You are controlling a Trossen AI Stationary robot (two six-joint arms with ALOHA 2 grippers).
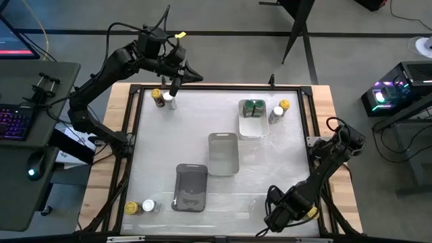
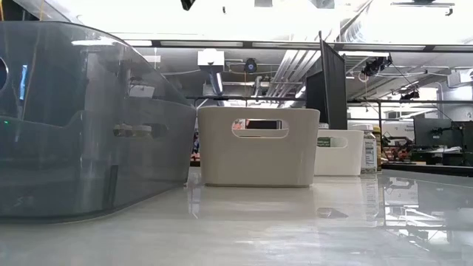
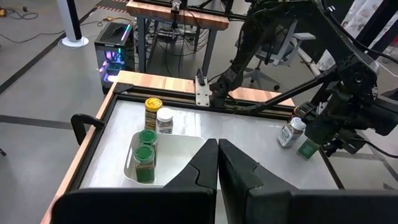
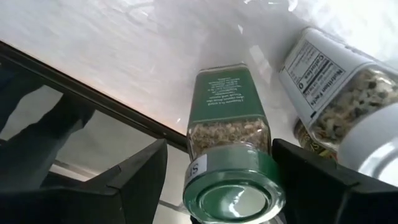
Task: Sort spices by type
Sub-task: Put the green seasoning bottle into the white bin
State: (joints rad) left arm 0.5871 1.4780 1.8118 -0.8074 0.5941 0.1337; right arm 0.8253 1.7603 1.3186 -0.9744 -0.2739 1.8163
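The right claw (image 4: 217, 180) sat low at the near right corner of the table (image 1: 283, 162), its fingers spread on either side of a green-lidded glass spice jar (image 4: 229, 149) without visibly pressing it, probably lined up for a grip; a white-lidded jar (image 4: 348, 106) stood just beside. The left claw (image 3: 217, 165), fingers pressed together and empty, hovered over the far left corner above a yellow-lidded jar (image 1: 156, 95) and a white-lidded one (image 1: 168, 101).

Two green-lidded jars (image 1: 254, 106) already stood in the white plastic tray (image 1: 251, 128), which suggests that green belongs there. The grey tray (image 1: 223, 154) and the dark smoky tray (image 1: 191, 187) looked empty.

The table was pale, glossy and black-framed on wood. Around it were desks, monitors and a glowing computer case (image 1: 388, 91).
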